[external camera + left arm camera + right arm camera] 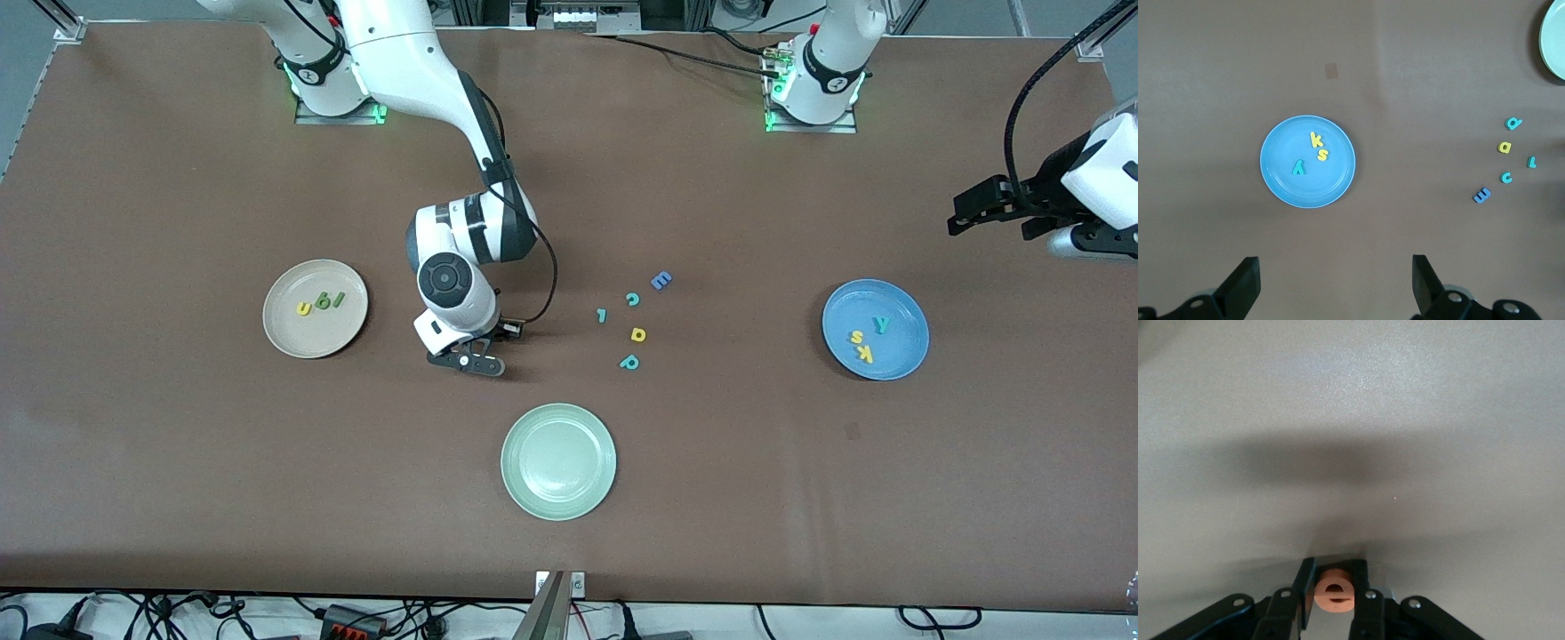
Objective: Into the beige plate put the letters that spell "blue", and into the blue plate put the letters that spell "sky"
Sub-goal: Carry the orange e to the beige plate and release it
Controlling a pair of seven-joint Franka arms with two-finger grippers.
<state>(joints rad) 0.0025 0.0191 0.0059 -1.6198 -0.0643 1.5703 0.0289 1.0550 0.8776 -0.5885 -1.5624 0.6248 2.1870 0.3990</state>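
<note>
Brown table (178,444); right claw (1334,590) pinches orange e (1334,591).

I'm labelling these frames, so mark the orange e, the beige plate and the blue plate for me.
orange e (1334,590): right wrist view, its middle, between the gripper fingers.
beige plate (289,331): front view, bare inner part near its rim.
blue plate (902,311): front view, bare inner surface.

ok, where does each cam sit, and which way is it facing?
Front: high across the table, facing both bases; shows both arms, beige plate, blue plate.
Left wrist: on the waiting arm, looking down on the blue plate; open left pincer in frame.
Right wrist: low over the table; right pincer around the orange e.
Shared: front and left wrist both show the blue plate.
</note>
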